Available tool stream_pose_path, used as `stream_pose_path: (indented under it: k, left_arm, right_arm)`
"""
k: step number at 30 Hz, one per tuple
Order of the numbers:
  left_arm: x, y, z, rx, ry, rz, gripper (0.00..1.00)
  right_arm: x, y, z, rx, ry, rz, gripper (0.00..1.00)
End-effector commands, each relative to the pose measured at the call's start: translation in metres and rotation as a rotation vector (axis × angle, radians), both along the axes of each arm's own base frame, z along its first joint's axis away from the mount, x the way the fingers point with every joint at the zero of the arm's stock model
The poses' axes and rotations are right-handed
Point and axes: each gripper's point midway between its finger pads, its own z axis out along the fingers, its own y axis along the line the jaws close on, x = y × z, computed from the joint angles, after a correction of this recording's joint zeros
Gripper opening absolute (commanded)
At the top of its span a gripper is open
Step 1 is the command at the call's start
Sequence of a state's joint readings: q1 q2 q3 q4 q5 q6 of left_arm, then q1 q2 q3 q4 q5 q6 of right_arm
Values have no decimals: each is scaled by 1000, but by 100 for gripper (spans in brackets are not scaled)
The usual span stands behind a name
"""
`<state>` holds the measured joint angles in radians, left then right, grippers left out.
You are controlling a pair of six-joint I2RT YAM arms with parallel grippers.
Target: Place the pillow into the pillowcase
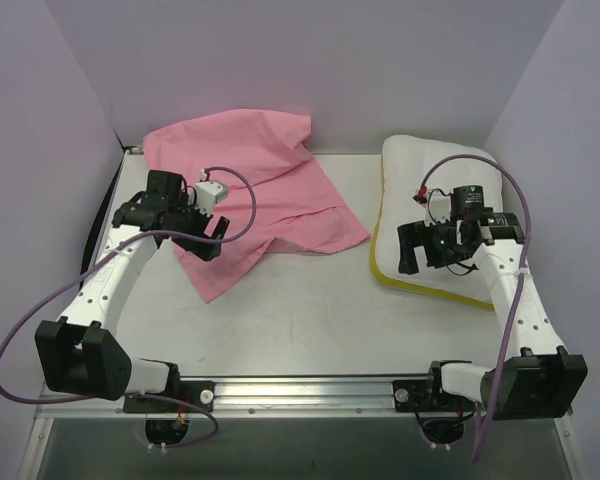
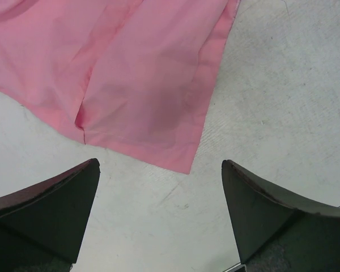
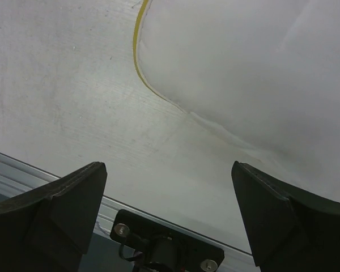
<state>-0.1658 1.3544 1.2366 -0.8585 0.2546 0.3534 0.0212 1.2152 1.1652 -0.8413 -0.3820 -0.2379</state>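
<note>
The pink pillowcase (image 1: 255,190) lies spread and wrinkled at the back left of the table, plain matte face up. Its near corner shows in the left wrist view (image 2: 147,90). The white pillow (image 1: 420,170) with yellow trim lies at the right, and its near edge shows in the right wrist view (image 3: 243,73). My left gripper (image 1: 212,238) is open and empty, hovering over the pillowcase's near left part; in its own view (image 2: 160,218) bare table lies between the fingers. My right gripper (image 1: 428,250) is open and empty above the pillow's near edge, as the right wrist view (image 3: 169,212) shows.
Purple walls close in the table at the back and sides. A metal rail (image 1: 310,388) runs along the near edge by the arm bases. Bare table (image 1: 310,300) lies between pillowcase and pillow.
</note>
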Motion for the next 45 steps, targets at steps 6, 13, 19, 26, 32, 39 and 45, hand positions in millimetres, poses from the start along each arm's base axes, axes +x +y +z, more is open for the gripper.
stream_pose_path:
  k: [6, 13, 19, 26, 32, 39, 45]
  left_arm:
    - [16, -1, -5, 112, -38, -232, 97]
    - [22, -1, -48, 207, 17, -453, 97]
    - [21, -15, -101, 150, 128, -600, 97]
    - [10, -10, -152, 205, 240, -734, 84]
    - [-65, -19, -172, 335, 426, -991, 14]
    - [-146, -92, -148, 230, 476, -1175, 0]
    - [-139, -171, -74, -72, 362, -1082, 61]
  right_arm:
    - [34, 30, 3, -54, 1, 70, 100]
    - [103, 83, -8, -88, 23, 129, 100]
    - [158, 115, -45, -57, 99, 92, 98]
    - [173, 122, -85, -64, 179, 76, 96]
    - [174, 120, -98, -69, 207, 79, 91]
    - [174, 116, -113, -71, 244, 65, 77]
    - [169, 113, -113, -49, 262, 52, 73]
